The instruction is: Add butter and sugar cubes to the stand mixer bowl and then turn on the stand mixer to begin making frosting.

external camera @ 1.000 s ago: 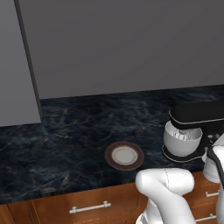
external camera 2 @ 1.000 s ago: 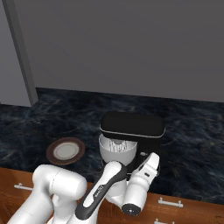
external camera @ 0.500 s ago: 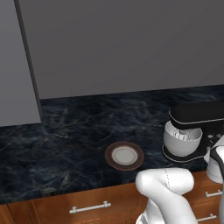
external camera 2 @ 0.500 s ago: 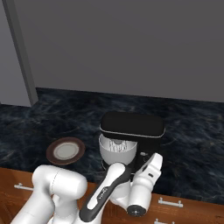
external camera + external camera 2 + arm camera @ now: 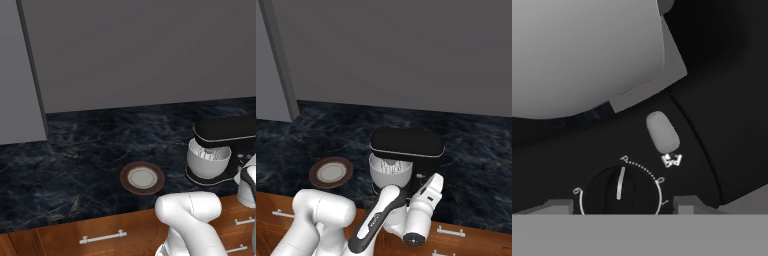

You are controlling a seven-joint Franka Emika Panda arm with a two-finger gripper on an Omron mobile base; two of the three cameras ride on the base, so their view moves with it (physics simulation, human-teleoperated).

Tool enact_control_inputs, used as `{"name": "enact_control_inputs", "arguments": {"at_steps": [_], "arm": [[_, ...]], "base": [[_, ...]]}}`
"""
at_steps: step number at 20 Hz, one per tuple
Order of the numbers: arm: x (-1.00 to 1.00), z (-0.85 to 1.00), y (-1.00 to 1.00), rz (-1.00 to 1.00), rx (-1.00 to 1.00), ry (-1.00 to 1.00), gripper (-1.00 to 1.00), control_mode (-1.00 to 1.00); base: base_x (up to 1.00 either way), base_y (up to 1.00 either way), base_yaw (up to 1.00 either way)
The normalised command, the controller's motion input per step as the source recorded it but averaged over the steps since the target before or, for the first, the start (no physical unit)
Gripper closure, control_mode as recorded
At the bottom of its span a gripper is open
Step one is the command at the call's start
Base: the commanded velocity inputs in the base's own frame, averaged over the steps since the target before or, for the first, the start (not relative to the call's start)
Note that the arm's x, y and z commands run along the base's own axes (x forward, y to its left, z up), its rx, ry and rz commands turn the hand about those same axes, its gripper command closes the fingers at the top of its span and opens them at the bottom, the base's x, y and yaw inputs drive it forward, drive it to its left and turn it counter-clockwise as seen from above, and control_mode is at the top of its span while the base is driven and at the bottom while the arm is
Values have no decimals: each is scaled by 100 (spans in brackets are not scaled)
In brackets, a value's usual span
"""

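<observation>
Dark marble counter, black stand mixer, grey-white bowl

Black stand mixer upright on counter, pale stand mixer bowl under its head (whisk inside)

Plate on counter, left of stand mixer.

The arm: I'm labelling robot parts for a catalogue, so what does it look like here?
The arm has glossy white rounded shells with dark joints and a black band bearing small white lettering along the forearm. Its white hand ends in a dark round cap. Two small grey fingertips show in the hand view.
</observation>
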Motion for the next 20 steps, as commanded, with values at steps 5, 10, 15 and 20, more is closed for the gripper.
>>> {"name": "enact_control_inputs", "arguments": {"at_steps": [5,10,15,20], "arm": [[8,0,1,0,0,0,100,-100],[-1,0,-1,-1,5,-1,100,-100],[-1,0,0,-2,20,-1,100,-100],[0,0,0,-1,25,-1,100,-100]], "base": [[0,0,0],[0,0,0],[0,0,0],[0,0,0]]}}
